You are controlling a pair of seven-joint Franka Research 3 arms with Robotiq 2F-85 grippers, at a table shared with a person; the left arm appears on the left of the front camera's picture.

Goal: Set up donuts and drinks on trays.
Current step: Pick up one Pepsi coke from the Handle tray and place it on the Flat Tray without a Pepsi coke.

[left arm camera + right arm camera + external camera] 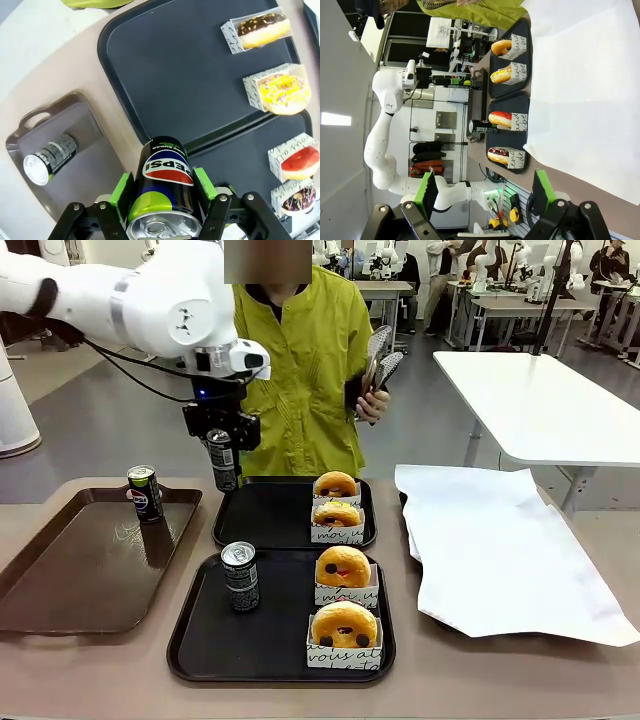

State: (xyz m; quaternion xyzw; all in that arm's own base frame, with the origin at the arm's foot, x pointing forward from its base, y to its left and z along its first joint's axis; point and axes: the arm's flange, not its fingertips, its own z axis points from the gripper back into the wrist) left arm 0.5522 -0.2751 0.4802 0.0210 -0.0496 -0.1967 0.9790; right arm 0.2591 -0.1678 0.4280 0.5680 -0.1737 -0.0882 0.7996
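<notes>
— Looking across the table, what's the biggest thing on it?

— White paper over the tray on the right, then the brown tray on the left with one can standing at its far end. Between them sit two black trays, the far tray and the near tray, end to end.

— And the donuts?

— Two on each, in white paper holders along the right side. The far donuts sit one behind the other; the near donuts likewise. A standing can is on the near tray's left part.

— Where's the left arm?

— Its left gripper is clenched on a Pepsi can, green pads pressed to both sides. From the front it hangs above the far tray's left far corner, the can upright and off the surface.

— The right one?

— The right gripper has its fingers spread wide with nothing between them, well clear of the trays.

— The person?

— Standing at the far side in a yellow-green top, one hand holding tongs.
</notes>
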